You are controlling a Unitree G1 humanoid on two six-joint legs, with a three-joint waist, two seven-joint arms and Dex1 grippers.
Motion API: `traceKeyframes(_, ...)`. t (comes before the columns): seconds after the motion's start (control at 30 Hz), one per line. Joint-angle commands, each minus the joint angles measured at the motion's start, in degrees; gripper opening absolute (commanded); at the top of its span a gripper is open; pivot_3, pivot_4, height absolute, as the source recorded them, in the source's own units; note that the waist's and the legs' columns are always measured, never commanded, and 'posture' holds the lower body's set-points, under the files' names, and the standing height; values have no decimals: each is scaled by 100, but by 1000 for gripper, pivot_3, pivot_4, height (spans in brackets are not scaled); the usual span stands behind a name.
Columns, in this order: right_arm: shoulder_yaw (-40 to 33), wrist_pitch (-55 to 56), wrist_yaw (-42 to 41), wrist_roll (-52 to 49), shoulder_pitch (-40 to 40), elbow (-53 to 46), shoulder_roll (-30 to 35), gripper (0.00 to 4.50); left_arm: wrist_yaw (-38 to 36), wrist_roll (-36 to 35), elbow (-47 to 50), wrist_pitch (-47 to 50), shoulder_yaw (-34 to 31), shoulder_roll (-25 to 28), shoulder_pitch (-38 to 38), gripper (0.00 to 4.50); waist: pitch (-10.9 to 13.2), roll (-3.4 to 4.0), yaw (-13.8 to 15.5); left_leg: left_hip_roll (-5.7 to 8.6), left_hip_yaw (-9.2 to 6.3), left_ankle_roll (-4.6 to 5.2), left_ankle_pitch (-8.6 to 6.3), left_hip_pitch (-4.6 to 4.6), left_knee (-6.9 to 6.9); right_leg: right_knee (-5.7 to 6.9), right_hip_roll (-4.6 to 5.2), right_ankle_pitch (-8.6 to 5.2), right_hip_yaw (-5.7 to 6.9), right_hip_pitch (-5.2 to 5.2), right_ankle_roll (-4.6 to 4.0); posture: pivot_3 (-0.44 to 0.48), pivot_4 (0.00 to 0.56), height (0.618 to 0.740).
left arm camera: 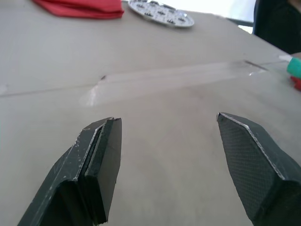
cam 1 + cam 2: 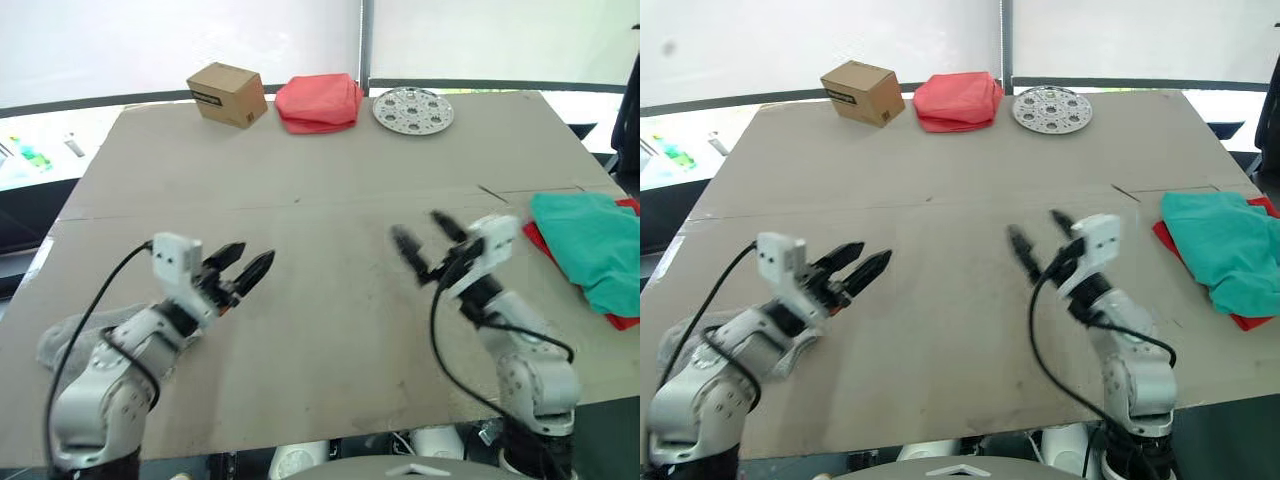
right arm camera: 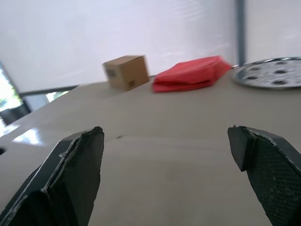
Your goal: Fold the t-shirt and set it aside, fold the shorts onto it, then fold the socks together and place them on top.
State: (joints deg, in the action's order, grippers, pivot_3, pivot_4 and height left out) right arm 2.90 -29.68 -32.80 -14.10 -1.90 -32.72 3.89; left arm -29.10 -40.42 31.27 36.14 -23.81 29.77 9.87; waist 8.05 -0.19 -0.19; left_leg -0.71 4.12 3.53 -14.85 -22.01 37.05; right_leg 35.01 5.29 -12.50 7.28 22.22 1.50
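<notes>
At the right edge of the desk (image 2: 330, 330) we find the shorts (image 2: 592, 243) lying in a loose teal heap on top of the t-shirt (image 2: 622, 321), of which only red margins show beneath; we judge that shirt and shorts are stacked and the remaining step is the socks. The socks (image 2: 70, 335) lie as a grey heap at the near left edge, partly hidden by the left arm. The left claw (image 2: 240, 272) hovers over bare desk with its fingers moderately apart and empty; the right claw (image 2: 425, 243) hovers likewise, spread wide and empty. The next move calls for the left claw to draw back toward the socks. Count: one t-shirt, one shorts, one grey sock heap whose pair we cannot separate, one cardboard box (image 2: 227, 94), one salmon-pink cloth bundle (image 2: 319, 102), one perforated round plate (image 2: 412, 109).
</notes>
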Motion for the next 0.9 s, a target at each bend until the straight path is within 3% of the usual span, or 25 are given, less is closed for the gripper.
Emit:
traceKeyframes(0.03,102,101,-937,-576,2,-345,776,4445,-28,224,334,-304,-960,186,759,3481,1,0,-21,-2,0,0,-1,-1,0,-3,0,-1,0,2,-1,0,150,736)
traceKeyframes(0.2,-22,-30,-1917,-1381,-93,-406,1944,4445,207,315,470,-378,-1489,-12,1570,3481,4,-1,40,-6,0,22,-44,1,4,-10,7,-28,4,4,0,0,150,736)
traceKeyframes(0.43,180,429,-2195,-1389,-260,-419,2503,4445,364,733,-7,-355,-1642,-31,2044,3481,-2,-18,117,-6,2,36,-56,-9,11,-11,19,-28,9,13,-1,0,150,736)
traceKeyframes(0.53,232,657,-2218,-1354,-152,-379,2581,4445,712,1373,-443,-171,-1292,137,2016,3481,-2,-18,111,-7,1,36,-56,-16,8,-10,19,-28,9,21,-1,0,150,736)
traceKeyframes(0.7,192,820,-2177,-1354,-41,-327,2724,4445,1093,1758,-770,133,-919,209,1511,3481,-2,-16,135,-7,2,35,-56,-23,9,-9,21,-16,13,25,-20,0,150,736)
traceKeyframes(0.83,113,810,-2086,-1339,-16,-373,2836,4445,870,2011,-1510,527,-215,472,1191,3481,-24,18,165,-7,1,35,-56,-19,11,-7,26,-22,14,25,-8,0,150,736)
traceKeyframes(0.9,91,796,-2030,-1374,-6,-415,2896,4500,854,1994,-1710,568,-154,421,1078,2962,-47,76,204,-4,5,36,-56,-12,11,-7,33,-25,16,19,-3,0,150,736)
